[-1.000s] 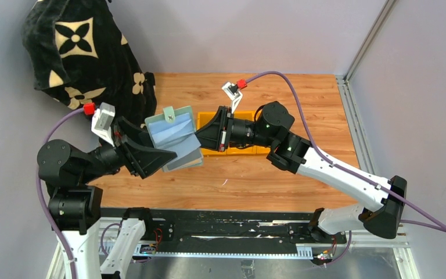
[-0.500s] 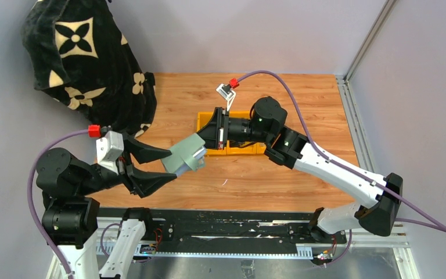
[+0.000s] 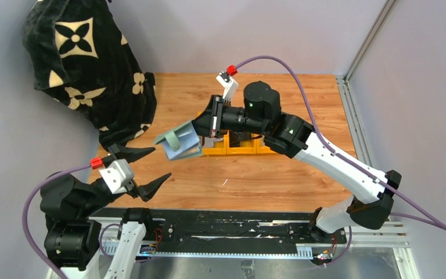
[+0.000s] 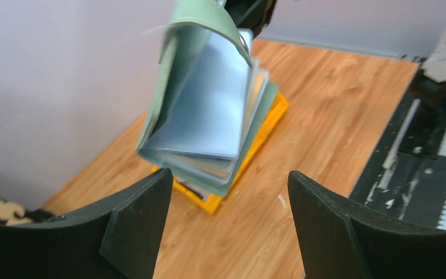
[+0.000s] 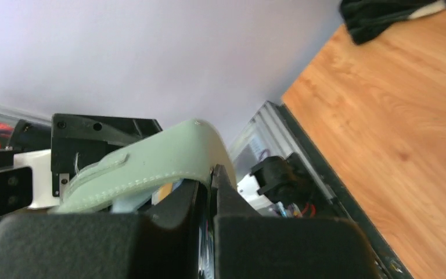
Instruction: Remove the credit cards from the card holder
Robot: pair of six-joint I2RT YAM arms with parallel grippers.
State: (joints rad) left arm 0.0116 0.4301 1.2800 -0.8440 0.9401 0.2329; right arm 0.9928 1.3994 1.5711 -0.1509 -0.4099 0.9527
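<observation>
**Holder held aloft, cards not yet drawn**

Top view: the right pincer carries the pale sage-green folding card holder in the air above the wooden counter, just left of a yellow plastic tray. The left pincer stands near and to its left, spread wide, empty and touching nothing.

Left wrist view: the card holder hangs open, grey-blue pockets showing. The thin flat plastic credit cards peep out at its lower edge. They look light, stiff and slick, while the holder is soft and will likely flop. A pinch on an exposed card edge seems best.

Right wrist view: the right pincer is clamped narrow on the card holder's green flap.
</observation>
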